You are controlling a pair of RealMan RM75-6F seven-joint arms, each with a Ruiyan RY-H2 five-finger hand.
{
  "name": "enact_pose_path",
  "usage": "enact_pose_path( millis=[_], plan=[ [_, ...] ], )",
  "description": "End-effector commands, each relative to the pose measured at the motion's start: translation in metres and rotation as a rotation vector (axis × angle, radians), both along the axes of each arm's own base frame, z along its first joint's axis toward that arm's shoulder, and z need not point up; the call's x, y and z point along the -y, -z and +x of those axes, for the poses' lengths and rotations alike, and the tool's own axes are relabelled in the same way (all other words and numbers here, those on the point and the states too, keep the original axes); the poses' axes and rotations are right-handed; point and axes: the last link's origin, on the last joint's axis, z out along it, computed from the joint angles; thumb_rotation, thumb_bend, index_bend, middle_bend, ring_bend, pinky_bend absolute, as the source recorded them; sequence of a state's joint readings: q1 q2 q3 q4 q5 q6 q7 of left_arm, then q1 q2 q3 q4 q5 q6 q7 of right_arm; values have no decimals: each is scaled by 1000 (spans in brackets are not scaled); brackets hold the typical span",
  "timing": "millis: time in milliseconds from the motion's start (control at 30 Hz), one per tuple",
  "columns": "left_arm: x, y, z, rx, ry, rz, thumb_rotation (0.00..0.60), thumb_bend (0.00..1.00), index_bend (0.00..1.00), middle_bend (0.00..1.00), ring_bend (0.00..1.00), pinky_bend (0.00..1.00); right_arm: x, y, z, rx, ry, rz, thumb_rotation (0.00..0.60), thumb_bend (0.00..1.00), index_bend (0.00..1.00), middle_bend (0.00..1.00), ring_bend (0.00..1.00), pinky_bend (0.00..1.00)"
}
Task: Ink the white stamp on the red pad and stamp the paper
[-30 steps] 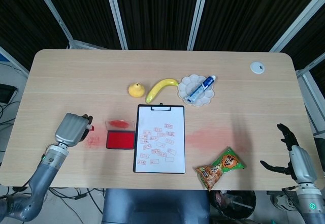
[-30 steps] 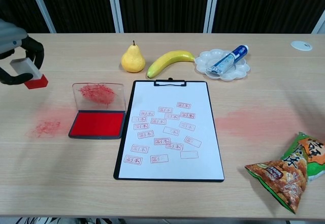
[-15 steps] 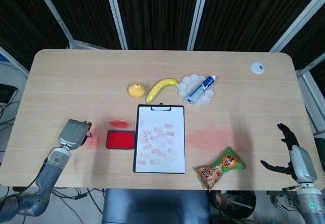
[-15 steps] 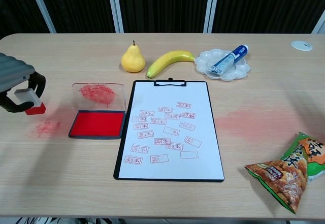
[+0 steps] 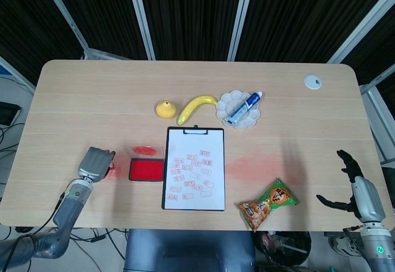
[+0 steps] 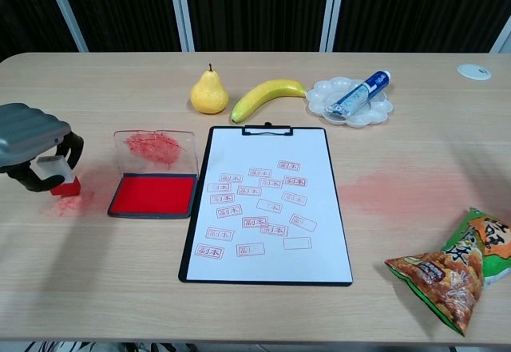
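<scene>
1. The white sheet on the black clipboard already bears many small red rectangular stamp marks, so stamping looks largely done
2. The left hand pinches the small white block stamp with a red base, low over a red smudge on the wooden table, just left of the open red ink pad in its dark tray
3. The right hand hovers over the table's front right corner, fingers spread, holding nothing
4. Judging by this, the stamp is either being set down or awaits another inking
</scene>
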State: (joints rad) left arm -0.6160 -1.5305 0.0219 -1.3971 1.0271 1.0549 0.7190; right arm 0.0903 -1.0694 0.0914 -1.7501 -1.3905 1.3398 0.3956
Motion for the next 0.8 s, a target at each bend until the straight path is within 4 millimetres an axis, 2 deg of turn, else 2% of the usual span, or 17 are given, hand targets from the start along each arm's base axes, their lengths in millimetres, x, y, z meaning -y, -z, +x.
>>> enact_pose_path(
  millis=[33,800],
  plan=[
    [-1,3,1,-4,-2,-7,600,469,578,662,880,1000,0,0,0,1,1,0,600,124,24,0,0,219],
    [-2,8,6,-45,-7,-23,600,433,495,568,877,1000,0,0,0,3,1,0,600,124,24,0,0,219]
  ],
)
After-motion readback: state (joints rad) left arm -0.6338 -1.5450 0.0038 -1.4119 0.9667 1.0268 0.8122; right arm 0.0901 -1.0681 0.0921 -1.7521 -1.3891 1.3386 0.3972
